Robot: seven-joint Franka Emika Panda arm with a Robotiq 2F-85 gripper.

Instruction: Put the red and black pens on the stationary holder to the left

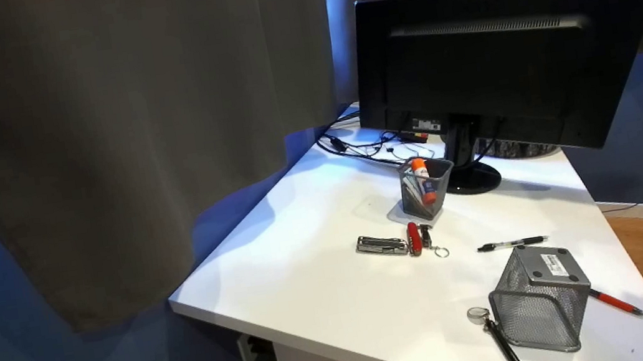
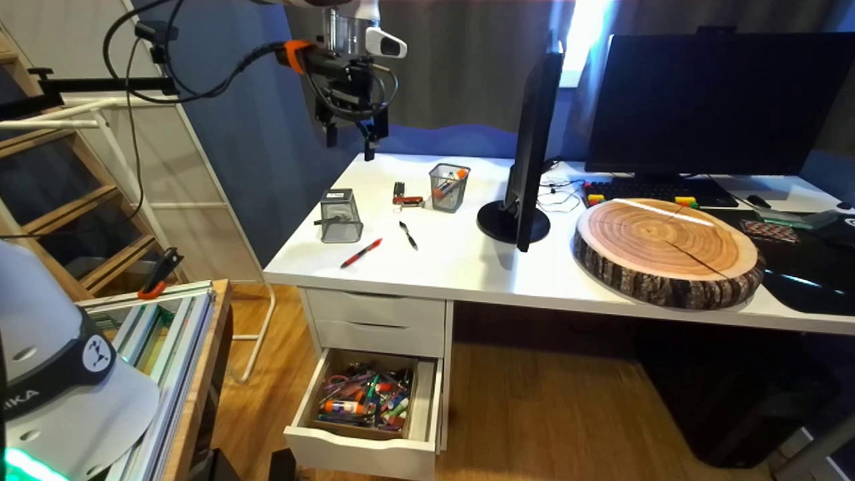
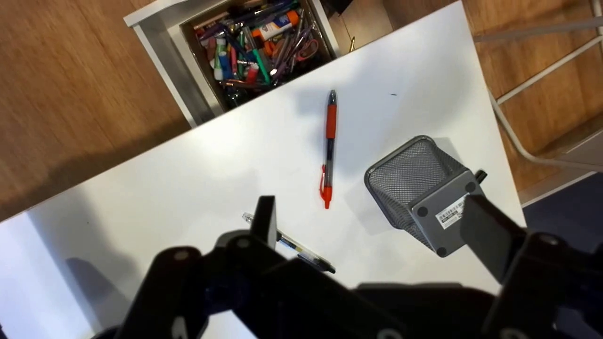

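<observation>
The red pen (image 3: 331, 121) lies on the white desk; it also shows in both exterior views (image 1: 618, 301) (image 2: 361, 253). The black pen (image 3: 311, 256), with a clear barrel, lies nearby; my left finger covers part of it. Both exterior views show it too (image 1: 513, 243) (image 2: 408, 235). The gray mesh holder (image 3: 407, 181) stands upside down, its labelled base up; both exterior views show it (image 1: 541, 313) (image 2: 340, 227). My gripper (image 3: 377, 228) is open and empty, high above the desk. In an exterior view the gripper (image 2: 351, 137) hangs well above the holder.
A magnifying glass (image 1: 501, 341) lies against the holder. A mesh cup (image 1: 413, 202) holding a glue stick stands further back. A multitool (image 1: 382, 245) and red pocket knife (image 1: 414, 238) lie before it. A monitor (image 2: 531, 133) stands beside them. An open drawer (image 2: 361, 454) juts out below.
</observation>
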